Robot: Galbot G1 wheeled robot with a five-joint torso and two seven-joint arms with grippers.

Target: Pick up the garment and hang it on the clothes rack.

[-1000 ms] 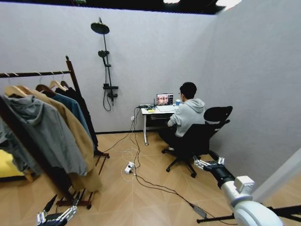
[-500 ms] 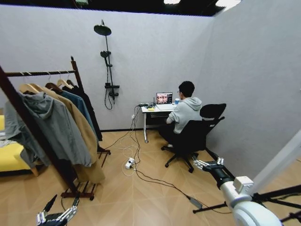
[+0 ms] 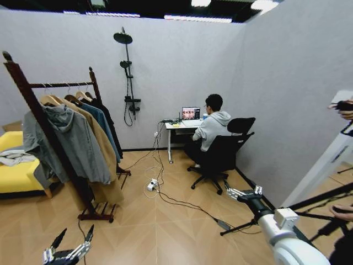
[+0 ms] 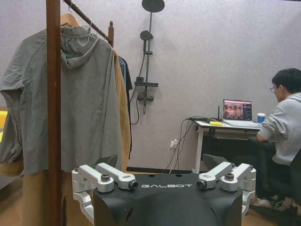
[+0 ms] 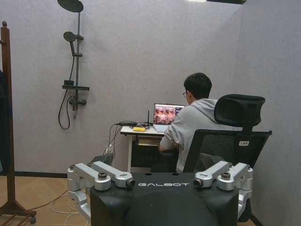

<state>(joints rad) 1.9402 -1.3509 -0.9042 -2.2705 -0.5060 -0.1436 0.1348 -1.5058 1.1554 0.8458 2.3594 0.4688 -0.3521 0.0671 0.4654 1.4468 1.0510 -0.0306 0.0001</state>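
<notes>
The clothes rack (image 3: 33,105), up and left of the left gripper (image 3: 69,251), is dark red-brown wood with a smooth, faintly glossy finish, and the grey hoodie (image 3: 71,141) on it is matt, soft cloth. Both grippers have silvery metal fingers (image 4: 115,176) on smooth black plastic housings; beneath the right gripper (image 3: 242,193) the floor (image 3: 165,232) is satiny light wood.

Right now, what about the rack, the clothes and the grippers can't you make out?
- Garment: head view, partly hidden behind the rack's post.
- Clothes rack: left wrist view, top and foot cut off.
- Left gripper: head view, body cut by the bottom edge.
- Right gripper: small, holds nothing.
</notes>
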